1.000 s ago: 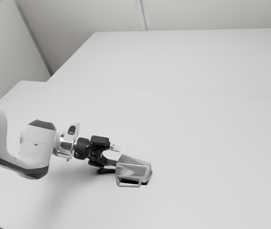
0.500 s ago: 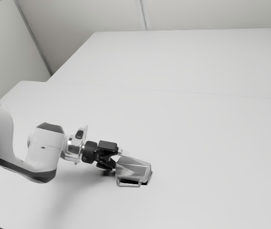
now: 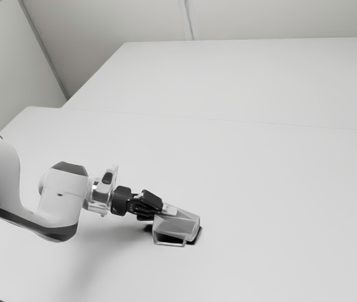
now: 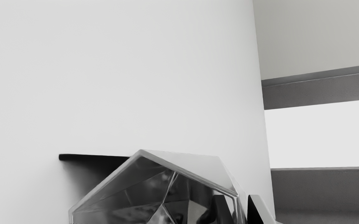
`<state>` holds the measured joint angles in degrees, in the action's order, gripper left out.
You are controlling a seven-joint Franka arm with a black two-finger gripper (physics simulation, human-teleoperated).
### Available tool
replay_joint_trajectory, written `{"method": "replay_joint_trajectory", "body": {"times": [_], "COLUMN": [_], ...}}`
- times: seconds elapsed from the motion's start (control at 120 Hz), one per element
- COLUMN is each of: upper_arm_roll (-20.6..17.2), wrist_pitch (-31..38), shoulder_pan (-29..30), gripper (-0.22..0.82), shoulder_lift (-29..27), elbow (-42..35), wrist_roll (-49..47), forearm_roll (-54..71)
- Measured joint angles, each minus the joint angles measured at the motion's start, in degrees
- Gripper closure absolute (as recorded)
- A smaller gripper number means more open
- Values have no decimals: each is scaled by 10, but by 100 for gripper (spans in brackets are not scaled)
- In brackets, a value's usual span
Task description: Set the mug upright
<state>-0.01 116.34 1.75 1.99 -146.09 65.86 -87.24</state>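
"On the table (image 3: 279,189), well in from the long edge at the exterior view's lower left corner, what do you see?"

"The mug (image 3: 181,224). It's a shiny, many-sided one, lying on its side with its mouth toward the pincer (image 3: 164,214)."

"So it isn't upright?"

"No. Its base points toward the exterior view's right, and the handle (image 3: 170,245) sticks out on the side nearest that view's bottom edge."

"Where does the arm (image 3: 62,204) come from?"

"From the exterior view's left. It reaches over the table, and the pincer is right at the mouth of the mug."

"Is the pincer wide or narrow?"

"Narrow, closed on the mug's wall. In the wrist view one finger (image 4: 220,208) is inside the mouth and the other finger (image 4: 262,209) is outside, with the wall pinched between them."

"Can you see into the mug?"

"Partly. The inside is dark, with flat faces meeting at sharp lines. The rim is bent into corners, and the pincer has it close to one of them."

"And around it?"

"There's a dark shadow on the table, right beside the mug."
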Motion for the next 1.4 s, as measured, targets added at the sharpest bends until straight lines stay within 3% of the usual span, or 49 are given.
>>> {"method": "replay_joint_trajectory", "body": {"times": [0.192, 0.333, 0.458, 0.617, 0.817, 0.967, 1.192, 1.4], "upper_arm_roll": [-9, -21, -46, -85, -93, -95, -97, -97], "wrist_pitch": [11, 26, 46, 94, 140, 171, 218, 242], "shoulder_pan": [6, 9, 20, 29, -4, -23, -22, -22], "gripper": [74, 76, 76, 77, 77, 77, 77, 36], "shoulder_lift": [-12, -32, -35, -29, -18, -84, -88, -82], "elbow": [9, 80, 198, 238, 212, 116, 70, 65], "wrist_roll": [1, -16, -54, -146, -287, -374, -475, -538], "forearm_roll": [10, 95, 302, 600, 776, 815, 831, 833]}}
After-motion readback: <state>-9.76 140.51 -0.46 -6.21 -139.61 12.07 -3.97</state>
